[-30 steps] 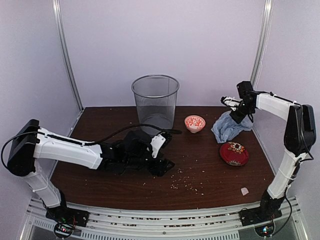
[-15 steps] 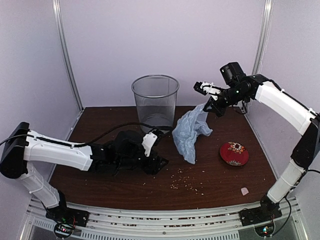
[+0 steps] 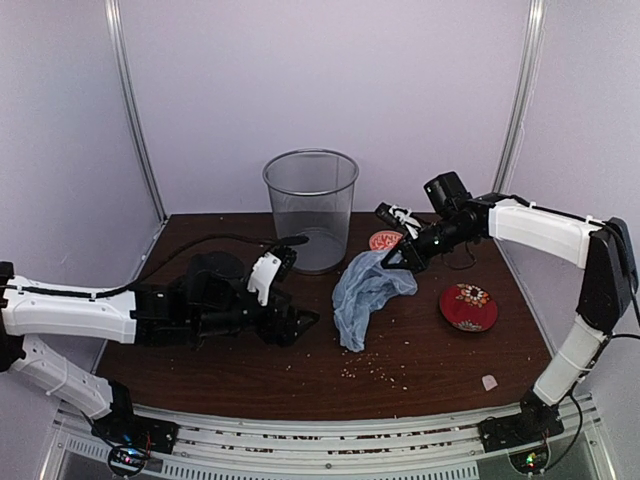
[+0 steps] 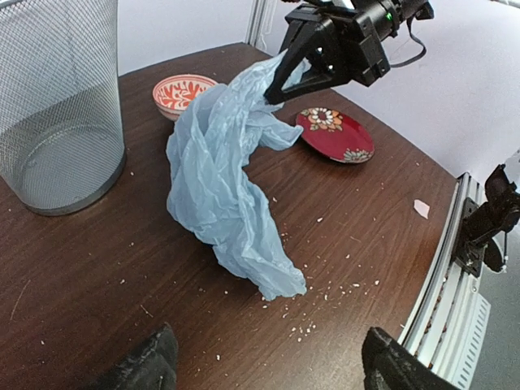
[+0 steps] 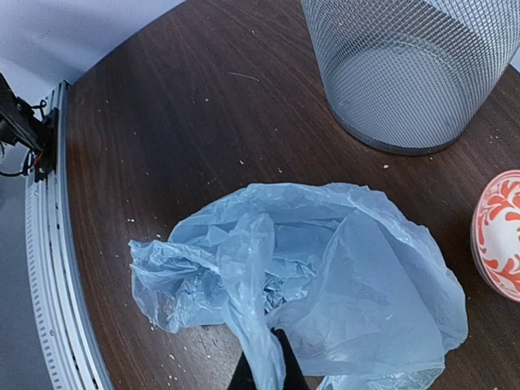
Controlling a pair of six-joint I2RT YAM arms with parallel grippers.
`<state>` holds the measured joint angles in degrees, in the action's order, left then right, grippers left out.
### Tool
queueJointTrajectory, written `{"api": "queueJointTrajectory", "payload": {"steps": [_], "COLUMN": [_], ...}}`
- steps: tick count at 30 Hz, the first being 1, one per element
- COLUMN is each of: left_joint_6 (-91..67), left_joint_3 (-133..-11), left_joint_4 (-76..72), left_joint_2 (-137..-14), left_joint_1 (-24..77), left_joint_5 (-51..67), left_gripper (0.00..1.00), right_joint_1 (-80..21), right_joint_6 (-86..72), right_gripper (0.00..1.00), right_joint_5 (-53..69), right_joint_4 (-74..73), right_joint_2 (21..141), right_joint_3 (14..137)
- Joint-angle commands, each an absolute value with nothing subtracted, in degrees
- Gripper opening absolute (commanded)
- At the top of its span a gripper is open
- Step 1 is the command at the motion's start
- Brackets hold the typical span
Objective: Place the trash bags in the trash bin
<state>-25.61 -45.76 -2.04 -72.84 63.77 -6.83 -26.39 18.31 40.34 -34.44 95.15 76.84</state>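
The pale blue trash bag [image 3: 362, 295] hangs from my right gripper [image 3: 393, 259], which is shut on its top; its lower end trails on the table. It shows in the left wrist view [image 4: 218, 187] and fills the right wrist view [image 5: 325, 284], pinched between the fingertips [image 5: 280, 370]. The grey wire-mesh trash bin [image 3: 310, 208] stands upright at the back, left of the bag and apart from it [image 4: 57, 97] [image 5: 406, 65]. My left gripper [image 3: 297, 306] is held above the table left of the bag, open wide and empty [image 4: 272, 374].
A small red-patterned bowl [image 3: 386, 240] sits behind the bag, partly hidden by the right gripper [image 4: 183, 91]. A flat red dish [image 3: 468, 306] lies to the right. Crumbs [image 3: 375, 370] are scattered near the front. A white scrap [image 3: 489, 381] lies at the front right.
My right gripper carried the bag from the far right toward the middle. My left arm drew back to the left.
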Motion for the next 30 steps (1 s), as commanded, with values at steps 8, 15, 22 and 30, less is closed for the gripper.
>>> {"api": "queueJointTrajectory", "payload": {"steps": [8, 15, 22, 30], "left_joint_6": [-37.87, -38.14, -45.93, -50.05], "left_joint_3": [-50.56, -60.10, -62.45, -59.58], "left_joint_4": [-9.62, -9.30, -6.05, -4.70], "left_joint_2": [-91.91, -102.90, -107.79, -108.54], "left_joint_1": [64.25, 64.25, 64.19, 63.99], "left_joint_5": [-12.98, -10.04, -13.36, -17.18], "left_gripper": [0.92, 0.91, 0.91, 0.72], "right_joint_1": [-26.72, -26.70, -26.72, -26.72], "right_joint_6": [8.49, 8.02, 7.18, 7.33], "right_gripper": [0.00, 0.00, 0.00, 0.00], "right_joint_5": [46.40, 45.84, 45.17, 44.62], "right_joint_4": [-22.05, -19.39, -18.43, -17.84], "right_joint_2": [95.22, 93.64, 93.02, 92.94], "right_joint_3": [71.50, 68.10, 67.56, 67.17]}}
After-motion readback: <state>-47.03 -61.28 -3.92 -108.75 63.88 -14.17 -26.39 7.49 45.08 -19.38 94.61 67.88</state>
